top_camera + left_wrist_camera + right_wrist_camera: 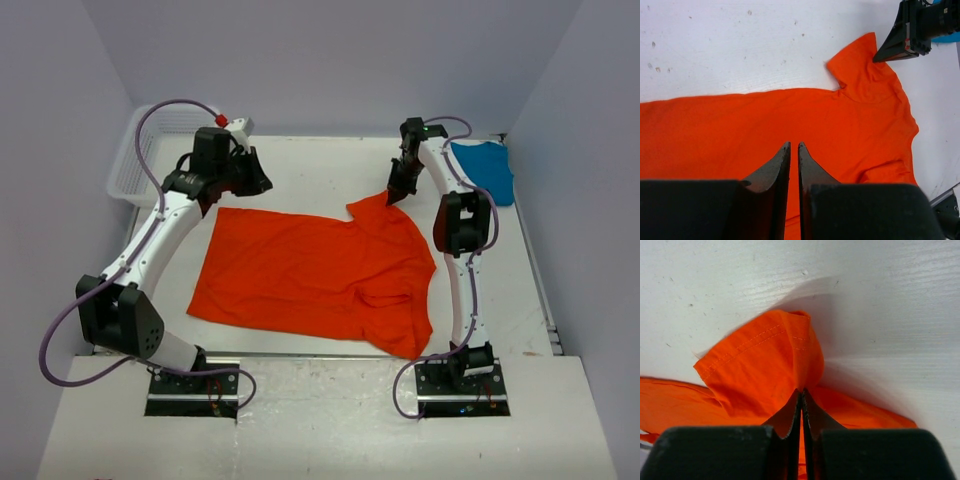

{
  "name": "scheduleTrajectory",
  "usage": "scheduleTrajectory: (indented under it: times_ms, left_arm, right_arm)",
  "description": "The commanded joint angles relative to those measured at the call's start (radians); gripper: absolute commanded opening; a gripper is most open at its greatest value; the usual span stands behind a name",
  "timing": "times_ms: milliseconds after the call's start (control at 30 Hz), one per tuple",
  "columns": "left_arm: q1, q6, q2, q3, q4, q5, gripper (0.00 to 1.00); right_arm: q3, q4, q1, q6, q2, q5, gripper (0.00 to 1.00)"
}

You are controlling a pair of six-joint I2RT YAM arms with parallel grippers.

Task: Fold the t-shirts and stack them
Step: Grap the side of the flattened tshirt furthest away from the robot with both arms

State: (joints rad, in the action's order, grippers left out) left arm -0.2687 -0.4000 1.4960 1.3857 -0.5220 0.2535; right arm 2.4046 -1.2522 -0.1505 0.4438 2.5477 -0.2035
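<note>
Teal t-shirt (490, 168) partly behind right arm (462, 225)

Top view looks down from behind; wrist views hover close, sharing the orange shirt (310, 270) (its sleeve).

A flat white painted table top (310, 165) with faint wood grain and a few small dark specks fills the middle of the space, and a separate white board (330, 430) lies along its near edge. Plain pale lilac-grey walls close it in at the back (330, 60), the left (50, 150) and the right (590, 150). The light is soft and even, casting only faint shadows.
</note>
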Motion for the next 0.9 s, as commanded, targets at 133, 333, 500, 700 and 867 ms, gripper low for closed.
scheduleTrajectory:
  times_ms: [133,333,500,700,867]
  left_arm:
    - [0.003,0.020,-0.045,-0.024,0.033,0.035,0.11]
    - [0.003,0.013,-0.020,-0.065,0.037,-0.037,0.11]
    - [0.005,-0.029,0.059,-0.089,0.014,-0.140,0.14]
    - [0.022,-0.077,0.116,-0.128,0.060,-0.161,0.18]
    - [0.022,-0.088,0.119,-0.120,0.070,-0.142,0.18]
  right_arm:
    - [0.030,0.022,0.005,0.021,-0.009,0.004,0.00]
    - [-0.050,0.123,-0.014,-0.016,-0.104,0.070,0.00]
    - [-0.116,0.163,-0.024,-0.027,-0.167,0.072,0.00]
    - [-0.219,0.203,-0.041,-0.034,-0.247,0.081,0.00]
    - [-0.360,0.234,-0.078,-0.024,-0.319,0.072,0.00]
